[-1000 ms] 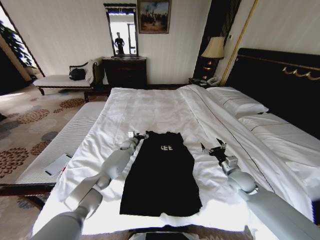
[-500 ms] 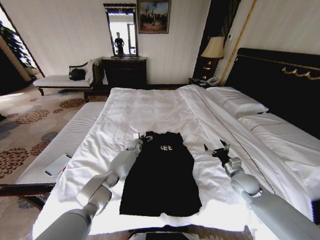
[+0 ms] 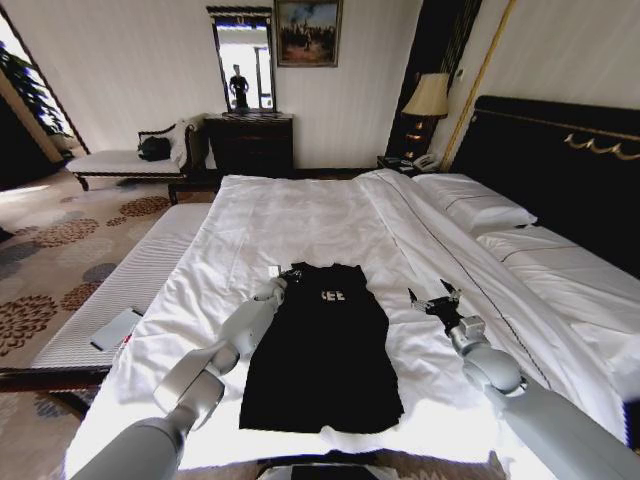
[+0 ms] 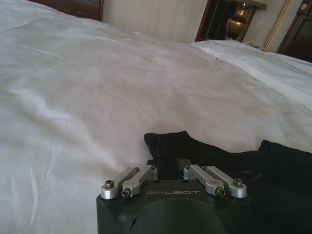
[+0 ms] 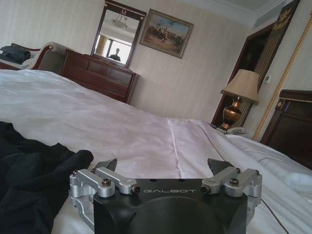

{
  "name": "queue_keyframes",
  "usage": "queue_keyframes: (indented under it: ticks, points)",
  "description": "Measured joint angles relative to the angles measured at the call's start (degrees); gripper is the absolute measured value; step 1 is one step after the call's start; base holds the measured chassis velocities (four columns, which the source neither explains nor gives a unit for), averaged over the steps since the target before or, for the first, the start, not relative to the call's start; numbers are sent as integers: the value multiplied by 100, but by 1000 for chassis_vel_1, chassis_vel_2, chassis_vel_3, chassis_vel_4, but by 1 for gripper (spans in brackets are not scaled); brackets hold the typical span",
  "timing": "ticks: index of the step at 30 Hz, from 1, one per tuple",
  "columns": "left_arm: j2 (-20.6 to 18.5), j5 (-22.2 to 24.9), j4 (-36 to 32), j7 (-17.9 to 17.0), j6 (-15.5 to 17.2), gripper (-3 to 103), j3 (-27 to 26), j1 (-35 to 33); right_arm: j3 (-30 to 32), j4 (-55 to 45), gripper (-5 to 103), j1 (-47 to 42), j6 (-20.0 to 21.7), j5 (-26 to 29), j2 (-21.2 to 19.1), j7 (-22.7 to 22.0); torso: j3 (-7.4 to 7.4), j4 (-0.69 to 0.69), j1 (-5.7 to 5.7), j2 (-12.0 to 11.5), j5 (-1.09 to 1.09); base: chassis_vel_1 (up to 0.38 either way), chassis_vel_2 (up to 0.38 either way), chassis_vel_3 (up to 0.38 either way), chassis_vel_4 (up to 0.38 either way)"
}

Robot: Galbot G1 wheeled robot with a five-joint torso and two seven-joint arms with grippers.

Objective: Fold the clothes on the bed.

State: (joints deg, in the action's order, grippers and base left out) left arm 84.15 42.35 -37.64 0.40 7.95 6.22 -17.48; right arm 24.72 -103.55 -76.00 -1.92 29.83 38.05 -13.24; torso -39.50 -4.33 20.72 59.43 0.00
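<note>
The clothes (image 3: 322,345), one black T-shirt with white chest lettering, lie flat on the white duvet of the bed (image 3: 330,215), collar toward the far side. My left gripper (image 3: 285,275) rests at the shirt's far left shoulder. In the left wrist view this gripper (image 4: 168,165) has its fingers drawn in on the black fabric (image 4: 219,156). My right gripper (image 3: 435,298) hovers over bare duvet to the right of the shirt, open and apart from it. The right wrist view shows its fingers (image 5: 109,165) spread wide, with the shirt's edge (image 5: 34,170) off to one side.
White pillows (image 3: 480,210) and the dark headboard (image 3: 560,170) lie to the right. A pale cushioned bench (image 3: 120,290) runs along the bed's left side with a flat grey object (image 3: 115,328) on it. A dresser (image 3: 250,143) and lamp (image 3: 428,97) stand by the far wall.
Over the last second my left gripper slid forward and right onto the shirt's shoulder. The right gripper shifted slightly farther out. Both have been nearly still for the last half second.
</note>
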Motion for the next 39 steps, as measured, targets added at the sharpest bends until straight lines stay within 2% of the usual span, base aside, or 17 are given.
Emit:
queue_keyframes:
  ticks: [1,3,4,6,11,16,20,25,27,29,30,34,35,36,39]
  points:
    - [0,0,0,0,0,22,0,0,0,0,100,0,0,0,0,0,0,0,0,0,0,0,0,0,0]
    - [5,-10,14,0,15,11,-15,1,29,-24,100,-27,-2,8,-6,1,0,1,0,0,0,0,0,0,0]
    - [5,-10,14,0,15,11,-15,1,29,-24,100,-27,-2,8,-6,1,0,1,0,0,0,0,0,0,0]
    - [24,-166,44,0,15,3,-76,-14,78,-54,100,-73,-6,16,-9,4,0,-1,0,0,0,0,0,0,0]
    - [-7,-226,22,1,13,2,-136,-37,140,-70,100,-130,-13,21,-2,9,0,-2,0,0,0,0,0,0,0]
    - [-278,-31,-276,13,16,2,-115,-43,162,-78,100,-119,23,165,19,11,0,-2,0,0,0,0,0,0,0]
    - [-656,226,-580,10,65,2,-48,1,34,-53,100,170,200,561,3,-18,0,0,0,0,-1,0,0,0,0]
    - [-896,320,-749,7,96,2,-46,-10,-193,-20,100,542,362,925,-32,-94,0,1,0,0,-1,0,0,0,0]
    - [-1020,357,-872,6,106,2,-38,-70,-397,-2,100,881,525,1347,-57,-155,-1,1,0,0,-1,0,0,0,0]
    - [-1082,369,-985,2,110,2,-36,-153,-626,47,100,1283,787,2028,-92,-192,0,2,0,0,-1,0,0,0,0]
    - [-1082,369,-985,2,110,2,-36,-153,-626,47,100,1283,787,2028,-92,-192,0,2,0,0,-1,0,0,0,0]
    - [-1081,347,-1220,-10,105,2,-36,-434,-1246,363,100,2261,1670,3630,-166,-79,-1,0,0,0,-1,0,0,0,0]
    - [-1081,347,-1220,-10,105,2,-36,-434,-1246,363,100,2261,1670,3630,-166,-79,-1,0,0,0,-1,0,0,0,0]
    - [-1078,340,-1290,-10,102,2,-36,-522,-1448,569,100,2563,1864,3932,-168,73,-1,1,0,0,0,0,0,0,0]
    - [-1060,332,-1354,-11,87,2,-27,-637,-1876,1069,100,3346,2217,4371,-110,447,-1,1,0,0,-2,0,0,0,0]
